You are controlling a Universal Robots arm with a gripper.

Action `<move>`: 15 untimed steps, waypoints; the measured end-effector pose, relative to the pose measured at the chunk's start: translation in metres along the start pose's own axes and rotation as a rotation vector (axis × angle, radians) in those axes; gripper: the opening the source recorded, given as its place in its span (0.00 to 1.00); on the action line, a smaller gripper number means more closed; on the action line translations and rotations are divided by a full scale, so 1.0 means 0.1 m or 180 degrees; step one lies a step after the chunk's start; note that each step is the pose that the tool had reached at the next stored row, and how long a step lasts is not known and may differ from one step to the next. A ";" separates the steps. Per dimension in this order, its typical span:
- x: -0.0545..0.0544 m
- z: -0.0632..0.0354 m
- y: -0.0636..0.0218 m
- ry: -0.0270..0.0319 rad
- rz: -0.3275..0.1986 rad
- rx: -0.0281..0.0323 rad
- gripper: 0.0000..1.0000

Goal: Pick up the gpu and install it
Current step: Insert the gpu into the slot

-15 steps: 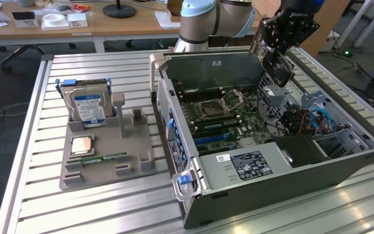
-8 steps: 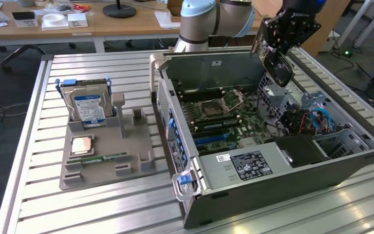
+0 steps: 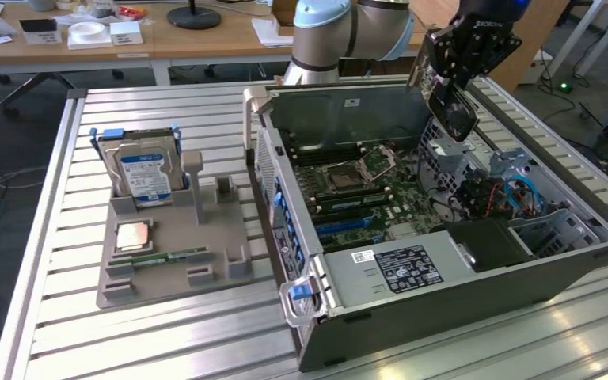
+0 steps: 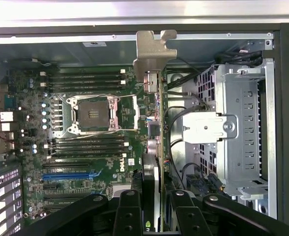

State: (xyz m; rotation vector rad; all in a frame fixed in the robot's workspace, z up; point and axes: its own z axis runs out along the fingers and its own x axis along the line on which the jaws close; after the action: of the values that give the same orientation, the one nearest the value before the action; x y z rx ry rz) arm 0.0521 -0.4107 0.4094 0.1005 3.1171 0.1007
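The claw [image 3: 450,89] is clamping the gpu [image 3: 455,119], its jaws closing on the card's upper part and holding it upright over the open computer case [image 3: 442,289], toward the far corner on the exterior view's right. In that view the card is tilting slightly, and one dark face is showing. Whether its lower edge is touching anything inside is hard to make out against the dark clutter behind it. The robot arm [image 3: 347,28] is running out of the picture at the top.

In the wrist view the black fingers [image 4: 127,214] are covering the near end of the card, which is showing edge-on only as a thin strip, so its faces are not readable. Its silvery bracket [image 4: 154,49] is pointing toward the case's rear wall [image 4: 223,37]; whether the two are touching cannot be told.

The card is hanging between the motherboard [image 4: 85,147] and the metal drive cage [image 4: 243,123], with black cables [image 4: 176,125] crowding just beside it on the cage side. The blue slot [image 4: 68,174] is lying well apart from the card's line.

Out on the slatted table [image 3: 124,340], the grey holder [image 3: 225,237] is carrying a hard drive [image 3: 146,174] and a RAM stick [image 3: 167,257].
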 end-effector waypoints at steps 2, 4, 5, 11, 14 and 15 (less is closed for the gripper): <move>0.00 0.000 0.000 0.0000 0.0000 0.0000 0.26; 0.00 0.000 0.000 0.0000 0.0000 0.0000 0.26; 0.00 0.000 0.000 0.0000 0.0000 0.0000 0.26; 0.00 0.000 0.000 0.0005 -0.0077 -0.0001 0.26; 0.01 0.000 0.000 0.0011 -0.0173 -0.0003 0.26; 0.01 0.000 0.000 0.0014 -0.0214 -0.0004 0.26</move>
State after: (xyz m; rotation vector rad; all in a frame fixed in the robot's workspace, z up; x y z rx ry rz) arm 0.0515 -0.4106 0.4094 -0.0046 3.1209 0.1019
